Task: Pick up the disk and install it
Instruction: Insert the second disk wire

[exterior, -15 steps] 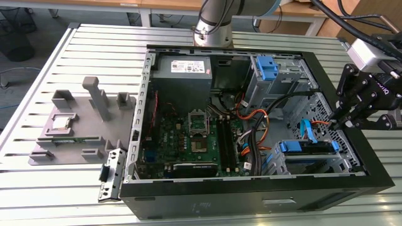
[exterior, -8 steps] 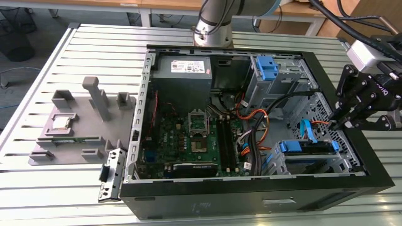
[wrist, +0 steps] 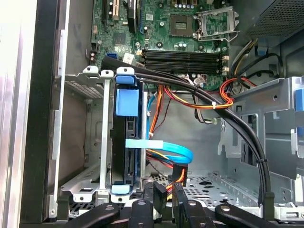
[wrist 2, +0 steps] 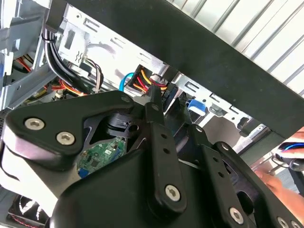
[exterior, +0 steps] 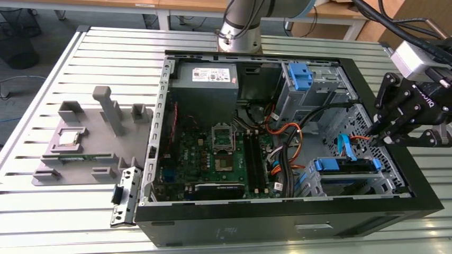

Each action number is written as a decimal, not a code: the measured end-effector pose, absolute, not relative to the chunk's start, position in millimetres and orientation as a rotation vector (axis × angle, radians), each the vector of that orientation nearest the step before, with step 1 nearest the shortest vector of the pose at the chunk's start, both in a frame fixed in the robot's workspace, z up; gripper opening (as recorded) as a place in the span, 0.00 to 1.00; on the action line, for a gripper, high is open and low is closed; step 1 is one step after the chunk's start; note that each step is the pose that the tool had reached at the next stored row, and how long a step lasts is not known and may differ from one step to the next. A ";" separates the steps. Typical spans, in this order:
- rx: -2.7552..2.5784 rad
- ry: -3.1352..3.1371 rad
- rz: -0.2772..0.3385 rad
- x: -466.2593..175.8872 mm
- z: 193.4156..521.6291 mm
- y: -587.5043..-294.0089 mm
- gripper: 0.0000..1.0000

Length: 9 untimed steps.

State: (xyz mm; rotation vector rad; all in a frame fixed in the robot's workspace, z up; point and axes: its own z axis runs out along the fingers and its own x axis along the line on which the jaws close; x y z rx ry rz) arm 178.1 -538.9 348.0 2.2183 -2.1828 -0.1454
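Found the disk (exterior: 347,165) already seated in the drive cage (exterior: 321,182), at the corner of the computer case (exterior: 282,217) on the exterior view's right. Stood on its edge there, with the blue bracket (wrist: 127,101) towards the open side. Hung the gripper (exterior: 385,138) just beside that cage, a little further to the exterior view's right and above the case wall. In the first wrist view, saw the long axis of the disk (wrist: 124,147) running straight away from the gripper (wrist: 166,187) towards the motherboard (wrist: 180,28), offset to one side and not in line. Lay nearest to a wired connector (wrist: 178,175), close by or touching. Had the gripper part shut.
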 end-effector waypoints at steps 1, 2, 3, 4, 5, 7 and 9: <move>2.218 -2.183 -0.146 178.1 348.0 -538.9 0.30; 2.218 -2.182 -0.146 178.1 348.0 -538.9 0.30; 2.218 -2.182 -0.146 178.1 348.0 -538.9 0.30; 2.218 -2.182 -0.147 178.1 348.0 -538.9 0.30; 2.218 -2.182 -0.147 178.1 348.0 -538.9 0.30; 2.217 -2.182 -0.148 178.1 348.0 -538.9 0.22; 2.217 -2.181 -0.148 178.1 348.0 -538.9 0.17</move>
